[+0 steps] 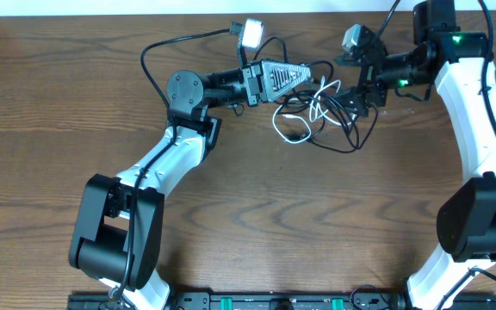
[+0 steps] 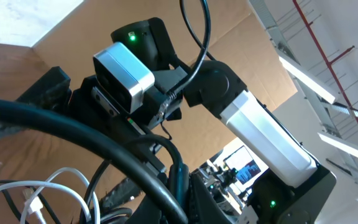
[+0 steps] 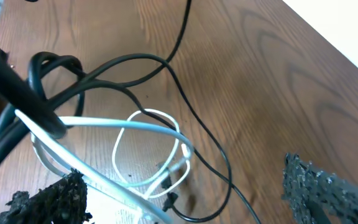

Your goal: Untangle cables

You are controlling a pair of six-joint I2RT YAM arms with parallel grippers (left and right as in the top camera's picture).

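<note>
Several cables (image 1: 321, 109) hang tangled above the desk (image 1: 257, 224), the right claw (image 1: 357, 96) spread open beside them and the left claw (image 1: 313, 79) shut; separating looks barely begun, and next needs one strand pinched.

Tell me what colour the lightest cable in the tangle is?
White. That cable shows best in the right wrist view.

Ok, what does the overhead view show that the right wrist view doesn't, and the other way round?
Overhead only: the whole left arm and right arm, reaching toward the tangle from both sides. Right wrist only: a small black plug end. Both: the right pincer open, fingertips wide apart, and the white cable looped among black cables held above the wooden table.
</note>
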